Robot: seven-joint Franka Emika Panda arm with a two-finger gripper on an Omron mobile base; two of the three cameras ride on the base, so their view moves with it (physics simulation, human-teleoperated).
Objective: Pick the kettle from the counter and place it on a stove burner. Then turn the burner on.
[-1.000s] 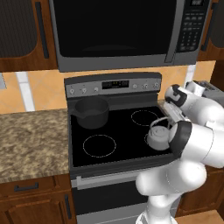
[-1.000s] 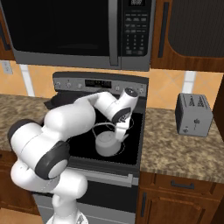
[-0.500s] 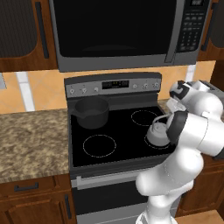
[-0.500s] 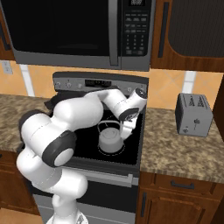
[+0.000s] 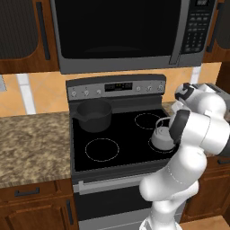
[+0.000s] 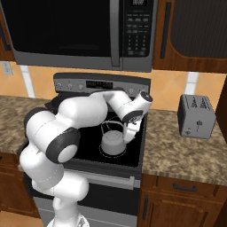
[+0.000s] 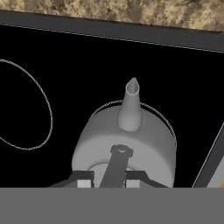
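Observation:
The small grey kettle (image 7: 131,140) stands inside a thin white stove burner ring (image 7: 165,118) at the cooktop's front right, its spout pointing away from the hand. My gripper (image 7: 109,178) is shut on the kettle's thin arched handle, which runs up between the two fingertips. In the right base view the hand (image 6: 127,133) reaches down beside the kettle (image 6: 112,142). From the left base view the kettle (image 5: 161,137) peeks out from behind my white forearm. I cannot tell whether its base touches the glass. The granite counter (image 6: 186,153) lies to the right of the stove.
A dark grey saucepan (image 5: 93,115) sits on the back left burner. A wider white ring (image 5: 102,149) marks the front left burner, another ring (image 5: 147,120) the back right. Stove knobs line the back panel (image 5: 117,87). A toaster (image 6: 196,116) stands on the right counter. The microwave (image 5: 121,31) hangs overhead.
My elbow has swung up and over toward the right. The kettle has shifted only slightly over the front right ring, and the gripper stays shut on its handle.

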